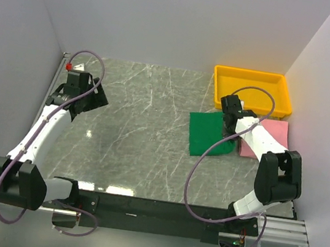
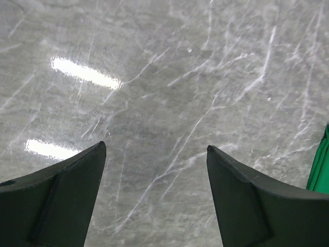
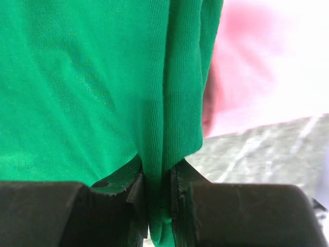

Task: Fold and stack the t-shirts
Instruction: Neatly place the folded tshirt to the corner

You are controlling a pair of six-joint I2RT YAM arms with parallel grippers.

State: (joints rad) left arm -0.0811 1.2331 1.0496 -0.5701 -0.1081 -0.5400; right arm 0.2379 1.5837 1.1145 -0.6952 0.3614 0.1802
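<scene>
Yellow tray (image 1: 255,81) on marble table (image 1: 139,132)

Grey marble table (image 1: 139,132), green t-shirt (image 1: 203,135), pink t-shirt (image 1: 279,131) beside it, yellow tray (image 1: 253,74) behind

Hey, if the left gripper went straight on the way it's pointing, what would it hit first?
Most likely the bare table: the open left gripper has only marble ahead of it. The green shirt lies off to the side, out of its line.

The left arm (image 1: 43,127) and right arm (image 1: 261,136) share white links, black joints and mauve cables (image 1: 199,166), with a red cap (image 1: 69,66) at ten o'clock near the dark-fingered left gripper (image 2: 157,147).
</scene>
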